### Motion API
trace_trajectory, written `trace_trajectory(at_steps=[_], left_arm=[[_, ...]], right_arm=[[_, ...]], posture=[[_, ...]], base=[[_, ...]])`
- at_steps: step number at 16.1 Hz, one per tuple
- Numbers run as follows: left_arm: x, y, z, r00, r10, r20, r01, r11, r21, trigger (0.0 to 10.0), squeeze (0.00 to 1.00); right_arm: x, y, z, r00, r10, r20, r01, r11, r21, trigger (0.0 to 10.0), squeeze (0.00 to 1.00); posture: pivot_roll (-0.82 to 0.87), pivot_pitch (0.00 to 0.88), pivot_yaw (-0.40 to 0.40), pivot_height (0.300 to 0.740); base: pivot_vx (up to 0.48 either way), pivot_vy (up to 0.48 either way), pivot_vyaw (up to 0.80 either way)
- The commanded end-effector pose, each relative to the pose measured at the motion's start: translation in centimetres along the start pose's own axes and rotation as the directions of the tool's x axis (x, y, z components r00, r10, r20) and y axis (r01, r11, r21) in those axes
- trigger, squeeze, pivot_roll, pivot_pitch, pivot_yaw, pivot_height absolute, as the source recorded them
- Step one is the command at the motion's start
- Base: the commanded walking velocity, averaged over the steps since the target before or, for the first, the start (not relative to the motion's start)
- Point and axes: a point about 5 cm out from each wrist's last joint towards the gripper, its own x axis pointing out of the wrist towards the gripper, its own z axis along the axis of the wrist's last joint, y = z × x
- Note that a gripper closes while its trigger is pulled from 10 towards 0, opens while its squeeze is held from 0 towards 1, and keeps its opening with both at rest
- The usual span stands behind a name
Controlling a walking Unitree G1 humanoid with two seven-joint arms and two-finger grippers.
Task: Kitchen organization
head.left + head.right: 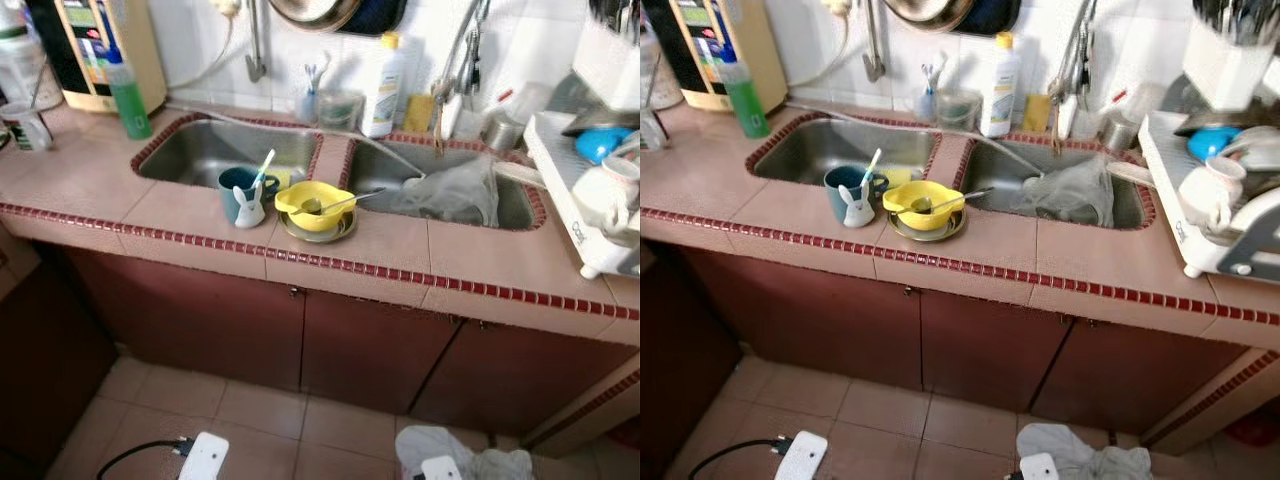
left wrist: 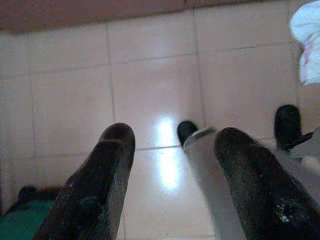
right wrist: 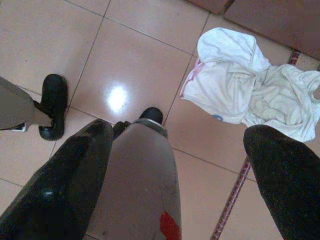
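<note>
Hanging toward floor tiles (image 3: 60, 40), left claw (image 2: 172, 165) spread, right claw (image 3: 180, 165) spread

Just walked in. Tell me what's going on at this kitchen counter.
Nothing is being handled yet. The robot stands facing the tiled counter, both arms hanging over the floor: left gripper and right gripper are open and hold nothing. On the counter in front of the two sinks, a teal mug sits beside a yellow bowl with a spoon in it. A white cloth lies on the floor.
</note>
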Motion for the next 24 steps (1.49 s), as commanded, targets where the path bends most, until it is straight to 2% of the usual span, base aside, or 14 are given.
trace_trajectory(at_steps=[1, 3, 6, 7, 9, 12, 13, 14, 15, 16, 17, 22, 23, 24], left_arm=[[0.2, -0.2, 1.9, 0.994, -0.044, 0.097, 0.04, 0.998, 0.041, 10.0, 0.0], [0.3, 0.0, 3.2, 0.984, -0.065, 0.167, 0.055, 0.996, 0.067, 10.0, 0.0], [-0.6, 2.7, 8.6, 0.89, -0.057, 0.453, 0.039, 0.998, 0.049, 10.0, 0.0], [-1.0, 3.7, 10.4, 0.846, -0.021, 0.533, 0.007, 1.0, 0.028, 10.0, 0.0], [-1.7, 4.5, 12.4, 0.784, 0.001, 0.62, -0.015, 1.0, 0.017, 10.0, 0.0], [-2.6, 4.1, 14.5, 0.692, -0.005, 0.722, -0.027, 0.999, 0.033, 10.0, 0.0], [-3.0, 3.7, 14.9, 0.665, -0.011, 0.747, -0.035, 0.998, 0.046, 10.0, 0.0], [-3.4, 3.2, 15.4, 0.641, -0.041, 0.767, -0.032, 0.996, 0.08, 10.0, 0.0], [-3.5, 3.1, 15.5, 0.631, -0.048, 0.775, -0.027, 0.996, 0.084, 10.0, 0.0], [-3.9, 3.0, 16.0, 0.605, -0.064, 0.793, 0.032, 0.998, 0.056, 10.0, 0.0], [-4.2, 3.2, 16.5, 0.591, -0.059, 0.805, 0.072, 0.997, 0.02, 10.0, 1.0], [-7.3, 3.6, 20.0, 0.478, 0.025, 0.878, -0.028, 1.0, -0.013, 10.0, 0.93], [-8.2, 3.3, 20.8, 0.457, 0.027, 0.889, -0.029, 0.999, -0.016, 10.0, 0.0], [-8.7, 2.8, 21.3, 0.457, 0.015, 0.889, -0.012, 1.0, -0.01, 10.0, 0.0]], right_arm=[[0.0, -0.6, 0.6, 0.999, -0.01, 0.035, 0.01, 1.0, -0.019, 10.0, 0.0], [0.1, -1.0, 1.8, 0.995, -0.009, 0.098, 0.011, 1.0, -0.021, 10.0, 0.0], [-0.2, -2.6, 7.0, 0.943, 0.019, 0.331, 0.013, 0.995, -0.095, 10.0, 0.0], [-0.6, -3.4, 8.8, 0.913, 0.032, 0.407, 0.038, 0.986, -0.162, 10.0, 0.0], [-1.4, -4.5, 11.7, 0.847, 0.033, 0.53, 0.051, 0.989, -0.141, 10.0, 0.0], [-2.4, -4.6, 14.8, 0.761, 0.046, 0.647, 0.073, 0.985, -0.156, 10.0, 0.0], [-2.7, -4.3, 15.6, 0.733, 0.055, 0.679, 0.059, 0.988, -0.144, 10.0, 0.16], [-3.2, -3.9, 16.5, 0.689, 0.06, 0.723, 0.029, 0.994, -0.11, 10.0, 0.78], [-3.4, -3.8, 16.7, 0.68, 0.062, 0.731, 0.023, 0.994, -0.105, 10.0, 0.78], [-4.0, -3.3, 17.3, 0.632, 0.095, 0.769, -0.03, 0.995, -0.098, 10.0, 1.0], [-4.6, -2.8, 17.8, 0.591, 0.11, 0.799, -0.052, 0.994, -0.097, 10.0, 1.0], [-8.4, -1.8, 21.0, 0.427, 0.134, 0.894, -0.064, 0.991, -0.119, 10.0, 1.0], [-9.6, -1.9, 21.9, 0.385, 0.126, 0.914, -0.049, 0.992, -0.116, 10.0, 1.0], [-10.3, -1.9, 22.5, 0.362, 0.112, 0.926, -0.056, 0.994, -0.098, 10.0, 1.0]], posture=[[0.08, 0.0, -0.03, 0.74], [0.08, 0.0, -0.031, 0.74], [0.08, 0.0, -0.035, 0.74], [0.08, 0.0, -0.04, 0.74], [0.08, 0.0, -0.05, 0.74], [0.08, 0.0, -0.055, 0.74], [0.08, 0.0, -0.056, 0.74], [0.08, 0.0, -0.056, 0.74], [0.08, 0.0, -0.056, 0.74], [0.08, 0.0, -0.058, 0.74], [0.08, 0.0, -0.058, 0.74], [0.08, 0.0, -0.053, 0.74], [0.08, 0.0, -0.054, 0.74], [0.08, 0.0, -0.06, 0.74]], base=[[0.0, 0.0, 0.0], [0.0, 0.0, 0.0], [0.0, 0.0, 0.0], [0.0, 0.0, 0.0], [0.0, 0.0, 0.0], [0.0, 0.0, 0.0], [0.0, 0.0, 0.0], [0.0, 0.0, 0.0], [0.0, 0.0, 0.0], [0.0, 0.0, 0.0], [0.0, 0.0, 0.0], [0.0, 0.0, 0.0], [0.0, 0.0, 0.0], [0.0, 0.0, 0.0]])
